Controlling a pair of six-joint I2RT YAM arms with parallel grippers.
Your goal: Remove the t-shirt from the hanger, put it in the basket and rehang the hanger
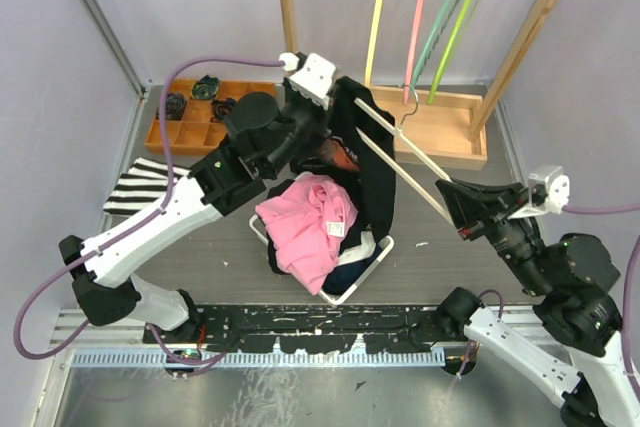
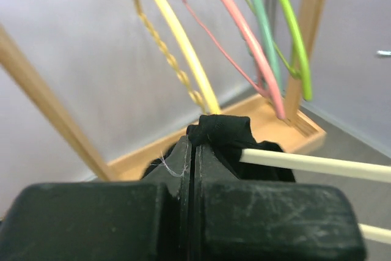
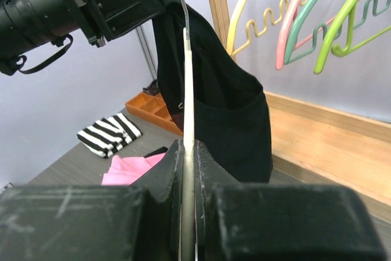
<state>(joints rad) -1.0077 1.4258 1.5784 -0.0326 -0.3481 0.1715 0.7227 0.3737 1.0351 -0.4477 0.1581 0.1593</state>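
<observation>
Closest to the lens in the right wrist view, your right gripper [image 3: 188, 149] is pressing its two black fingers shut on the pale cream bar of a slim hanger with a wire hook [image 3: 186, 71]. The black t-shirt [image 3: 232, 108] is draping over that hanger just beyond the fingertips, hanging to the right of the bar.

In the left wrist view, your left gripper [image 2: 194, 142] is pinching a bunched fold of the black fabric, jaws fully together, right where a cream rod is emerging from the cloth.

From above, the hanger is stretching diagonally between both grippers, and the shirt is trailing down into a white wire basket [image 1: 365, 282] holding a crumpled pink garment [image 1: 310, 222]. A tall wooden rack of coloured hangers [image 1: 540, 27] is standing behind.
</observation>
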